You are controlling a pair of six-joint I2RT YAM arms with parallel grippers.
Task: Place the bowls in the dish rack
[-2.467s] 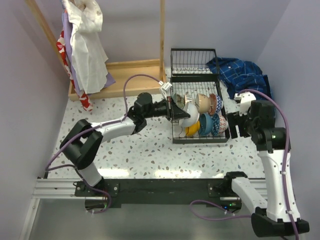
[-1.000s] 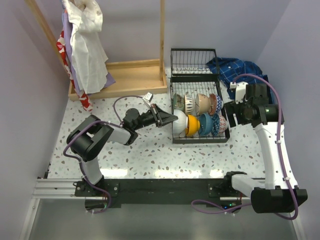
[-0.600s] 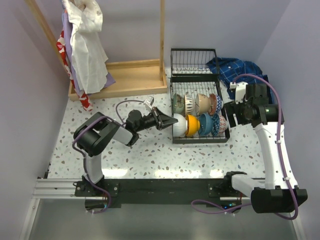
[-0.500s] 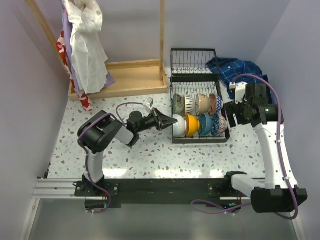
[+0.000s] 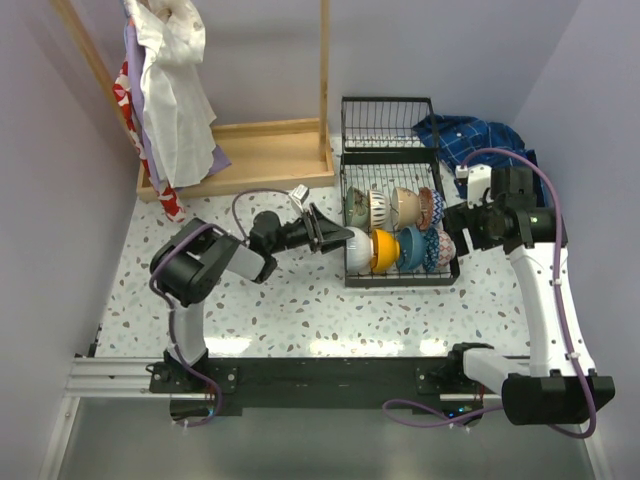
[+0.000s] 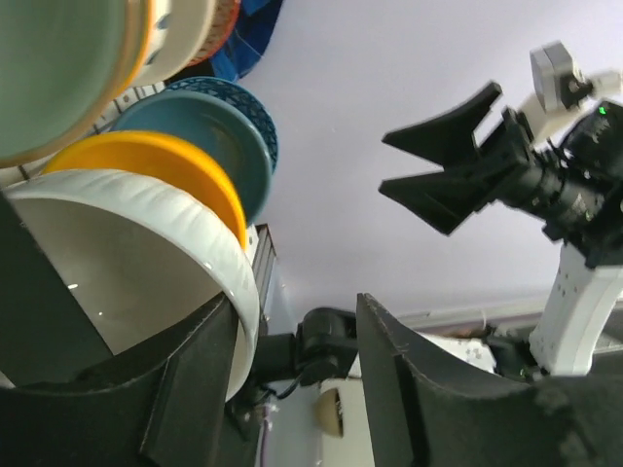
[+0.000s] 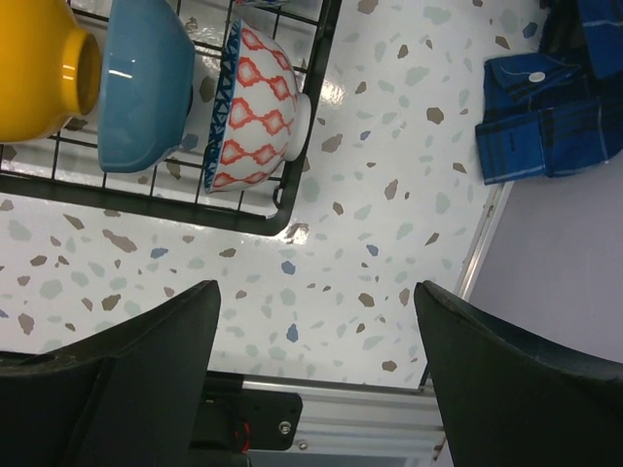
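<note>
While eight bowls [image 5: 385, 248] fill one dish rack [image 5: 400, 282], left gripper [image 6: 297, 304] and right gripper [image 7: 316, 288] gape.

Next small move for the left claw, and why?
Probably back the left claw straight out, away from the dish rack. Its jaws stand apart, and the white bowl rests on edge in the rack beside the yellow bowl, its rim close to the claw.
</note>
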